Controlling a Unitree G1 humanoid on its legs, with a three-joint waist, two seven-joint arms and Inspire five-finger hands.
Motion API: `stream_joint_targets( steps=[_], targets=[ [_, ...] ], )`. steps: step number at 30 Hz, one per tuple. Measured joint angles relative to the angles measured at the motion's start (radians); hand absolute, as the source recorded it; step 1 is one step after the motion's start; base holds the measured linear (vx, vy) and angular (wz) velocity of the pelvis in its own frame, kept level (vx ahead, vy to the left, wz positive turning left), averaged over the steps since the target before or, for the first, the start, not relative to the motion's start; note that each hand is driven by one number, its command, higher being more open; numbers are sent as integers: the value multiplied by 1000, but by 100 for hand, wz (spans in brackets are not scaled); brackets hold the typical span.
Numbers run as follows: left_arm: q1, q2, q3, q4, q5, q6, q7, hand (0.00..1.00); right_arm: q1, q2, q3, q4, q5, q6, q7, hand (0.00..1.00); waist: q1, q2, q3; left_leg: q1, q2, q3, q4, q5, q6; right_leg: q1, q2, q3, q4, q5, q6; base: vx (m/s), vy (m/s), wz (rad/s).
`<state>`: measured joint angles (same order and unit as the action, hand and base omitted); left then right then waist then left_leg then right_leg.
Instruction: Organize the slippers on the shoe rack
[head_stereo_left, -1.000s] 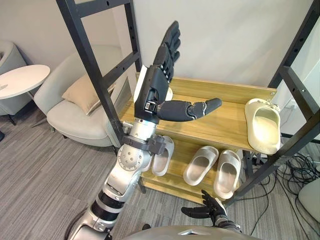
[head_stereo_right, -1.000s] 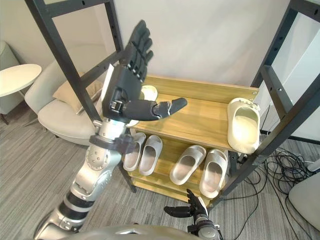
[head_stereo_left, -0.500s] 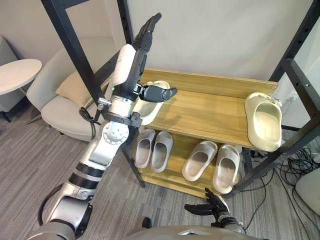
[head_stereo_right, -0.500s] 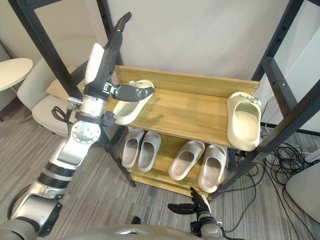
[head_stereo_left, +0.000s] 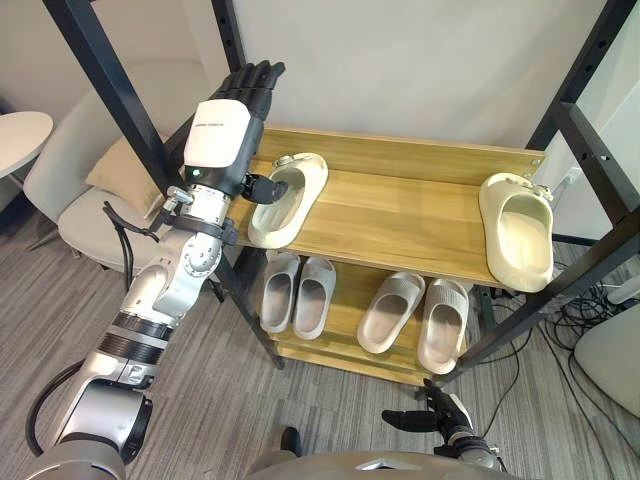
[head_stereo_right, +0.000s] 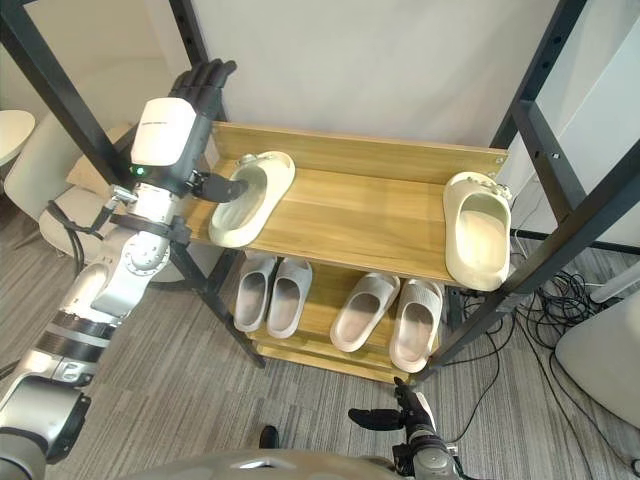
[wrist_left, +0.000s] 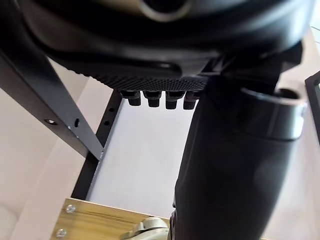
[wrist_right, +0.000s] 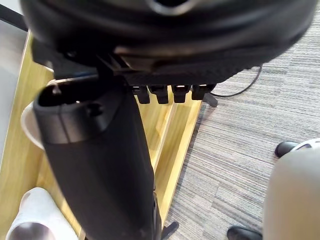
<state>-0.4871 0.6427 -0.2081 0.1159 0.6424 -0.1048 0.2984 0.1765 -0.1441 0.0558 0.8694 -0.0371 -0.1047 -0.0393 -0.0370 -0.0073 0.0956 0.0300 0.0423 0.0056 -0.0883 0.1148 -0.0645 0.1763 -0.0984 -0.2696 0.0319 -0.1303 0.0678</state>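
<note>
Though the lower shelf (head_stereo_left: 340, 347) holds tidy pairs (head_stereo_left: 298, 292), the slipper (head_stereo_left: 292, 195) beside the straight, empty fingers (head_stereo_left: 250, 85) of the left hand (head_stereo_left: 222, 135) lies well apart from its mate (head_stereo_left: 520, 232): pairing seemingly outstanding.

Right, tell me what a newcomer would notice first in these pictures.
The left hand stands raised at the left end of the wooden top shelf, fingers straight up, its thumb by a cream slipper there. The other cream slipper lies far off at the shelf's right end. Below, two grey pairs sit on the lower shelf, and the right hand hangs open by the robot's body.
</note>
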Motion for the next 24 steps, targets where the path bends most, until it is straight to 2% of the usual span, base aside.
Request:
stream_joint_targets(
  steps=[15,19,20,24],
  targets=[
    [9,23,14,39,36,20,-6,100,17,0,-35,10,-1,3,-5,100,-4,1,2,-10,-1,35,0,-15,-2,-19,-3,31,-17,5,0,7,9,-6],
    [9,22,22,41,35,20,-6,100,20,0,-36,10,-1,5,-8,100,-17,1,3,-14,-4,39,0,-19,1,-24,-6,34,-19,5,1,1,5,-1],
    [9,22,23,41,35,20,-6,0,21,0,-36,10,-1,5,-9,100,-18,1,3,-14,-4,40,0,-19,0,-25,-6,35,-19,5,1,0,0,0],
    [9,21,31,41,35,20,-5,0,24,0,-37,9,-2,5,-10,100,-20,1,3,-20,-3,44,0,-20,0,-33,-5,41,-19,6,0,-4,7,-3]
  ],
)
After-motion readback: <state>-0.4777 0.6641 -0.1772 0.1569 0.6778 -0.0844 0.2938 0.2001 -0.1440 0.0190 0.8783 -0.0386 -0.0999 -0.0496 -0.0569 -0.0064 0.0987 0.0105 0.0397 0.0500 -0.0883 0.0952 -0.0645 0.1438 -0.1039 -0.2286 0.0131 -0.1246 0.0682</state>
